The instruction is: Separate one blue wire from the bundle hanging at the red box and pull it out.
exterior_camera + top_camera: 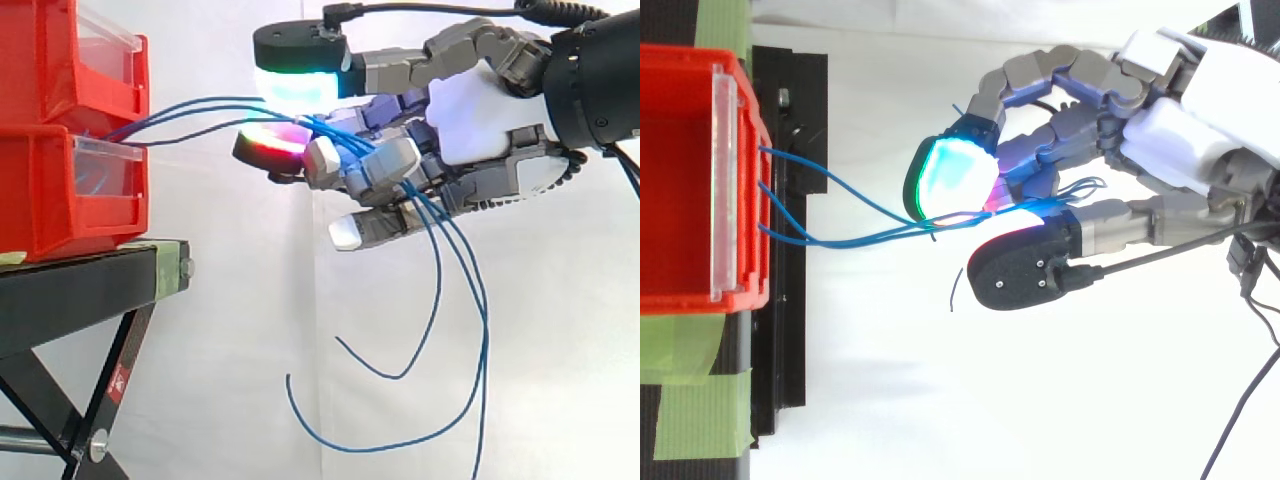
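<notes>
Several thin blue wires point(190, 108) run from the front of the red bins point(60, 120) rightward into my hand point(470, 120). My fingers are curled around them and the glowing fingertips point(952, 175) pinch the strands. The loose ends of the blue wires point(460, 300) hang below the hand in long loops. In the top view the blue wires point(830, 205) leave the red bin point(680, 180) at three points on its front edge and converge at the pinch.
The red bins rest on a black stand point(80, 290) with crossed legs. Green tape point(690, 410) marks the stand's top. A white curtain is behind everything.
</notes>
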Robot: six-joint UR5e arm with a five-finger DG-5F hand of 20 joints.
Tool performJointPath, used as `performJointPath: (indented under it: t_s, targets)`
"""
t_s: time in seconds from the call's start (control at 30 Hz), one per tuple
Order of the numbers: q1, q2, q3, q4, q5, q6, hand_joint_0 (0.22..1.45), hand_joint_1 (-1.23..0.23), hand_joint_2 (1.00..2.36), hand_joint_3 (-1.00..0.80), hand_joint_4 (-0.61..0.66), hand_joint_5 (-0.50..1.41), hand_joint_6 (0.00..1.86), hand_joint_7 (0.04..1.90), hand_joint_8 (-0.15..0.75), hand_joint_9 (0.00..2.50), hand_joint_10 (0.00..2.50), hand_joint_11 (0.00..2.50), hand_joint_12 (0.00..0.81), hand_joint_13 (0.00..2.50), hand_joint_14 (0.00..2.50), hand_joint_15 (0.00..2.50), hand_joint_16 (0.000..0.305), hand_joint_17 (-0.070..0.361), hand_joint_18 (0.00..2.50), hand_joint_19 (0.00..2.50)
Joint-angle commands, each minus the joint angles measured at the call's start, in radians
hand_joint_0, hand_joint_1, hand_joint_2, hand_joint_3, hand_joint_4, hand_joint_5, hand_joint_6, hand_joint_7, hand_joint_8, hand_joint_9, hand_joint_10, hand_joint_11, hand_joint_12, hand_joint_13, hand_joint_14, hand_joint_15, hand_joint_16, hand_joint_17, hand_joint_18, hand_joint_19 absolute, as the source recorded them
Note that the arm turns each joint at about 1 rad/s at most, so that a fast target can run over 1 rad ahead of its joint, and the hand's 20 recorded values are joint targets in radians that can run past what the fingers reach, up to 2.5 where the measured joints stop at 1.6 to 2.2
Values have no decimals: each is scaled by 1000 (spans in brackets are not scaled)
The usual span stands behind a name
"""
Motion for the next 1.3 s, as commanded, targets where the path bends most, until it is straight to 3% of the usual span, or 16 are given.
performJointPath:
  t_s: [0.0, 0.3, 1.27]
  targets:
    - [0, 0, 0, -1, 0, 0, 611, -909, 1003, -468, 197, -240, 943, 875, 336, 846, 8, 1480, 423, 789, 976, 1492, 55, 124, 757, 654]
    - [0, 0, 0, -1, 0, 0, 651, -829, 1013, -346, 174, -223, 947, 870, 332, 912, 7, 1441, 434, 837, 1034, 1456, 53, 119, 781, 689]
    - [0, 0, 0, -9, -3, 8, 601, -689, 1017, -170, 140, -216, 943, 911, 323, 897, 8, 1403, 417, 747, 1211, 1354, 52, 118, 733, 754]
